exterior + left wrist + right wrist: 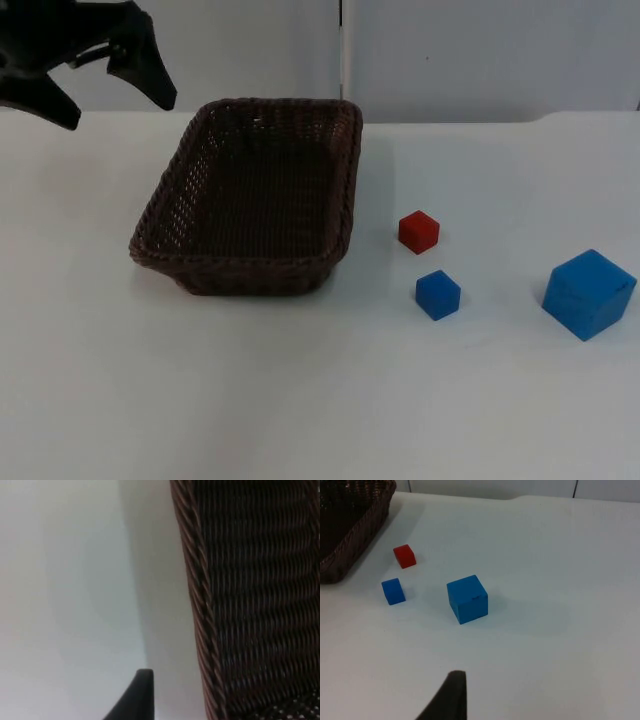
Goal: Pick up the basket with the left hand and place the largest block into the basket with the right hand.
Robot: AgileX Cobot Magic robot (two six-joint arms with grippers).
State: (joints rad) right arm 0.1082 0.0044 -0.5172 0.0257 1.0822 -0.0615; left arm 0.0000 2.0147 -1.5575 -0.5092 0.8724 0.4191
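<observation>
While the basket (250,195) sits flat on the white table (300,400), unheld, the task stands at its first step: the left arm's approach. The left gripper (112,92) hovers off the basket's far left corner, above the table near the grey partition wall (480,50), its two fingers spread apart with nothing between them. In the left wrist view the woven rim (197,595) runs just beside the black fingertip (137,695), with bare table between them.

By this reading, the next move calls for the left gripper to come across to the rim and straddle its left edge, one finger inside and one outside, before closing and lifting.

Of the right gripper, a single fingertip (451,697) shows in its wrist view, so whether it is open or closed cannot be told; that arm appears to wait, looking toward the blocks. The large blue block (588,293) lies well apart from the basket, near the table's right side. A small blue block (438,294) and a small red block (418,231) lie between it and the basket, so open table surrounds the large block on every side for a descent.
</observation>
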